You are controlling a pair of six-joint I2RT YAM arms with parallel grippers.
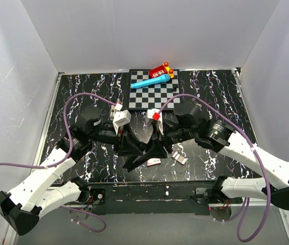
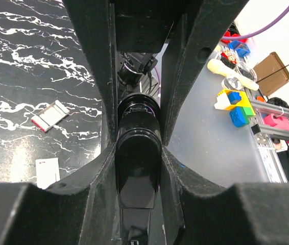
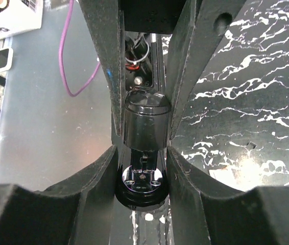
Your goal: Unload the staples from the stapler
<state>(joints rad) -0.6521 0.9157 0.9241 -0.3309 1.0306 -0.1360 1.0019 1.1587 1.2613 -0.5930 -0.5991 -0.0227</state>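
Left fingers point(image 2: 91, 76) and right fingers point(image 3: 101, 51) are clamping opposite ends of the stapler point(image 2: 138, 168); I am aiming to pull straight, without twisting.

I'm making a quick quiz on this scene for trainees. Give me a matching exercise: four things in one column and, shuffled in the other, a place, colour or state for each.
1. stapler
2. staples
3. blue marker
4. box

a. lying on the chessboard
b. white and red
c. clamped in the left gripper
d. silvery, loose on the table

Pairs: 1-c, 2-d, 3-a, 4-b.
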